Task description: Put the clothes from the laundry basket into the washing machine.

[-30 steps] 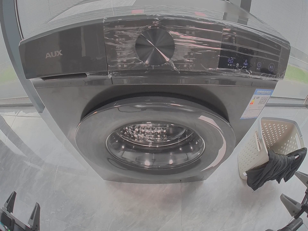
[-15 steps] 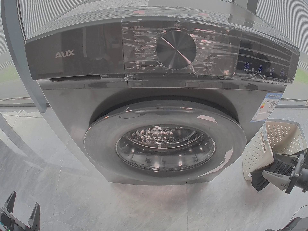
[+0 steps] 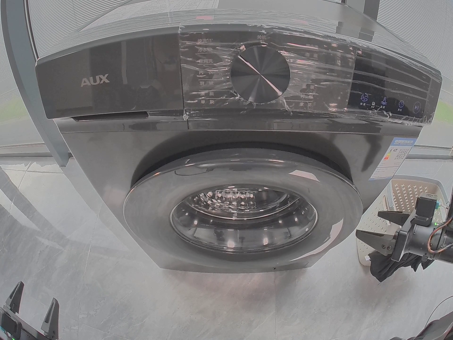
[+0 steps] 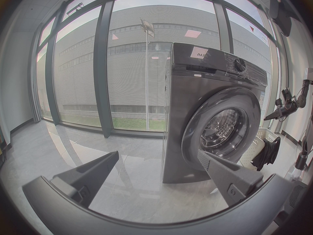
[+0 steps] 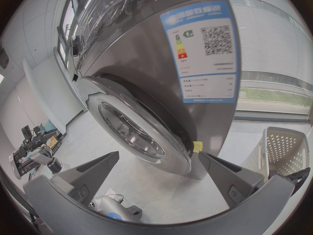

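While the round door [image 3: 151, 199] is shut, step in hand: opening it has to come first, I'd say, since no clothes can go in yet.
Left gripper [image 3: 34, 299]: up in the air, well to the left of the machine, fingers spread wide with nothing between them. It looks parked out of the way.
Right gripper [image 3: 370, 224]: held up off the door's right edge and in front of the basket, fingers wide apart and empty. The tips point at the door rim, likely lined up to pull it rather than to take cloth.
Dark garment [image 3: 384, 267]: draped over the basket's front rim and hanging outside, apart from both grippers.
Laundry basket [image 3: 406, 192]: pale and perforated, on the floor just beside the machine's right front corner, which makes for a short carry.
Washing machine [image 3: 118, 157]: grey front-loader; I see no cloth through the glass.
Control panel [image 3: 306, 72]: wrapped in clear film, presumably for protection.
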Motion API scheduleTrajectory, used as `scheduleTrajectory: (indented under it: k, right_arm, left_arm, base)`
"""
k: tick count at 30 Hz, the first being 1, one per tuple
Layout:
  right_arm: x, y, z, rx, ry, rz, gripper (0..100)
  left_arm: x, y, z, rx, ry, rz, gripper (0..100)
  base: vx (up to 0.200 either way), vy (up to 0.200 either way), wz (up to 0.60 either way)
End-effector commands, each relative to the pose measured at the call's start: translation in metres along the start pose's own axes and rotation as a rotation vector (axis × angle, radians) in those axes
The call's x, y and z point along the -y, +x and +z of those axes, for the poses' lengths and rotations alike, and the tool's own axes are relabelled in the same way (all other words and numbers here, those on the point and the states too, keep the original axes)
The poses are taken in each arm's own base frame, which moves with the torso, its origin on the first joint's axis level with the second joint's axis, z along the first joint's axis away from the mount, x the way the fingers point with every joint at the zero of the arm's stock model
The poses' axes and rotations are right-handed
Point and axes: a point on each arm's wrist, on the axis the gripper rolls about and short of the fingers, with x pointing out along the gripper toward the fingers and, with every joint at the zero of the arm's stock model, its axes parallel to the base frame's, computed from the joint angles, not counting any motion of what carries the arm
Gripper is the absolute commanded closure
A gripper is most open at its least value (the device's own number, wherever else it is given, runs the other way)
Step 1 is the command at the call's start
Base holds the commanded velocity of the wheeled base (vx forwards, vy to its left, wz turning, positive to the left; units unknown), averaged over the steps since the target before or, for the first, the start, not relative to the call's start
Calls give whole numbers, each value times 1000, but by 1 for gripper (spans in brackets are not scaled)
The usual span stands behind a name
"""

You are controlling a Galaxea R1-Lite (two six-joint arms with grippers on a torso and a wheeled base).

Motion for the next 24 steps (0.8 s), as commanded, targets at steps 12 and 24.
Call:
scheduleTrajectory:
  k: [12, 24]
  right_arm:
    - [4, 35, 2, -1, -19, 35, 0]
    - [-8, 47, -1, -30, -29, 54, 0]
  left_arm:
    - [0, 0, -4, -1, -1, 1, 0]
    - [0, 0, -4, -1, -1, -1, 0]
  base:
    - [0, 0, 0]
    - [0, 0, 0]
